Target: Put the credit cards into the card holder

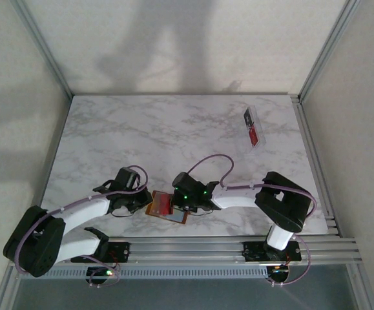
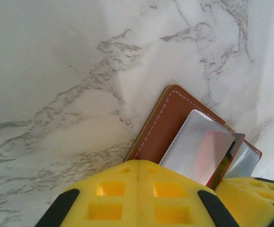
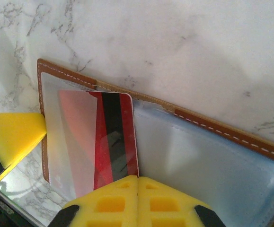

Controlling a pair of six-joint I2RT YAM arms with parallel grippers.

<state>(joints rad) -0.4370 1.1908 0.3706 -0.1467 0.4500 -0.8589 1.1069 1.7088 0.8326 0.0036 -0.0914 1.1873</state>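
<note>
Fingertips cover the near end of the red card (image 3: 113, 137) in the right wrist view, so its lower edge is lost under the right gripper (image 3: 137, 184). Its jaws are pressed together with the seam right at the card's corner, and I can't confirm contact. The card lies flat, black stripe showing. The part nearest the left gripper is tucked under a clear pocket of the open holder (image 3: 231, 135), the rest bare. The holder's far end is cut off by the frame.

The left gripper (image 2: 137, 170) is closed tight too. It sits at the holder's other edge, one pad (image 3: 13, 135) right at the stitched border. From its own camera, glare off the plastic sleeve washes the card out.

From above, both wrists crowd in and mask much of the holder. It sits near the middle of the table's (image 1: 141, 129) front edge. There's little room on the near side and wide open marble toward the far and left edges.

Up near the far right corner, a clear tray (image 1: 258, 147) lies by the right edge holding more cards (image 1: 254, 134), one of them red. The count is too small to tell.
</note>
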